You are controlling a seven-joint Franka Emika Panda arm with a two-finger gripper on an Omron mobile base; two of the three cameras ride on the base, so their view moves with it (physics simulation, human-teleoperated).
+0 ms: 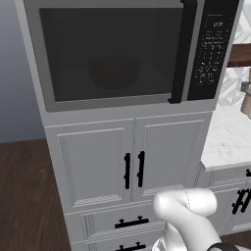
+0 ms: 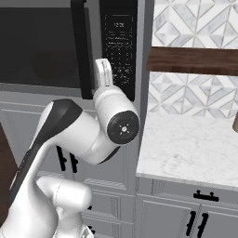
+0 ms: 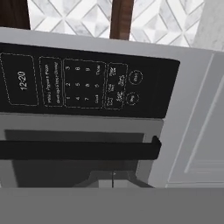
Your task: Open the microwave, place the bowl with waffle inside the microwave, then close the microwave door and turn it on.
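**Q:** What's in front of me?

**A:** I see the microwave (image 1: 122, 54) built in above grey cabinets (image 1: 130, 166). Its door (image 1: 110, 54) is shut, the black bar handle (image 1: 179, 51) upright at the door's right edge, beside the control panel (image 1: 211, 46).

**Q:** And the bowl?

**A:** Behind the dark glass I make out a faint round shape, the bowl (image 1: 113, 71), near the cavity's middle. I cannot see the waffle.

**Q:** The end effector?

**A:** It is raised before the panel's lower end (image 2: 103, 73). I cannot tell how far open it is, or whether it holds anything.
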